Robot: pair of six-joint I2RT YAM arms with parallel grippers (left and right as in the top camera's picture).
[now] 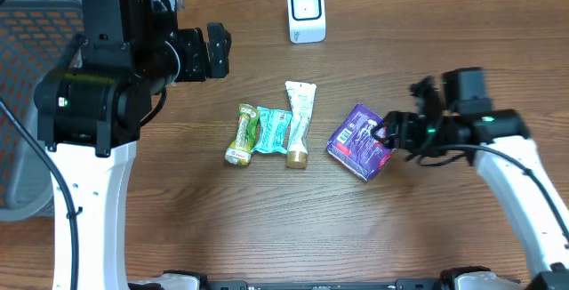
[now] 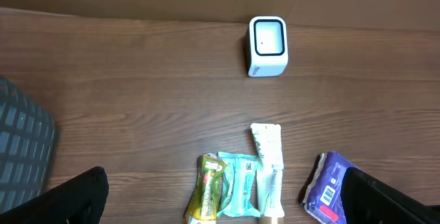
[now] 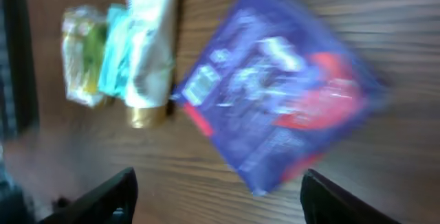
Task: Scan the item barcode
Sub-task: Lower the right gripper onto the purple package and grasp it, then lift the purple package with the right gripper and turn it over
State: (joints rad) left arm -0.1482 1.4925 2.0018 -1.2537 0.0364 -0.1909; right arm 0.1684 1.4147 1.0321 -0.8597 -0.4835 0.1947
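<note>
Nearest the robot's side of the table (image 1: 427, 237), the purple packet (image 1: 360, 140) lies flat on the wood, skewed, right of centre. The right gripper (image 1: 388, 134) is low at its right edge. In the wrist view its fingers (image 3: 113, 196) stand apart on either side of the packet's near corner. That picture is blurred and I can make out no contact, so I'd call it unclamped. A white patch (image 2: 328, 195) near one edge of the packet looks like the barcode and faces up. My guess is a light, glossy film pouch: soft, likely to flop and crinkle, slick under the pads. The best hold is probably a pinch across the edge away from the white patch, so the code stays uncovered and can be turned to the reader. Just left, apart from it, is a row of three touching items: a white tube (image 1: 299, 121), a teal sachet (image 1: 273, 130) and a green-yellow wrapper (image 1: 242, 134). Farther back on the left, the left gripper (image 1: 218, 50) hangs raised with its fingers wide apart and nothing between them. Beside that arm sits a grey mesh basket (image 1: 22, 50). The arm covers part of it, so I cannot tell what is inside. Farthest off is the small white scanner (image 1: 307, 12), upright and well apart from everything else.
</note>
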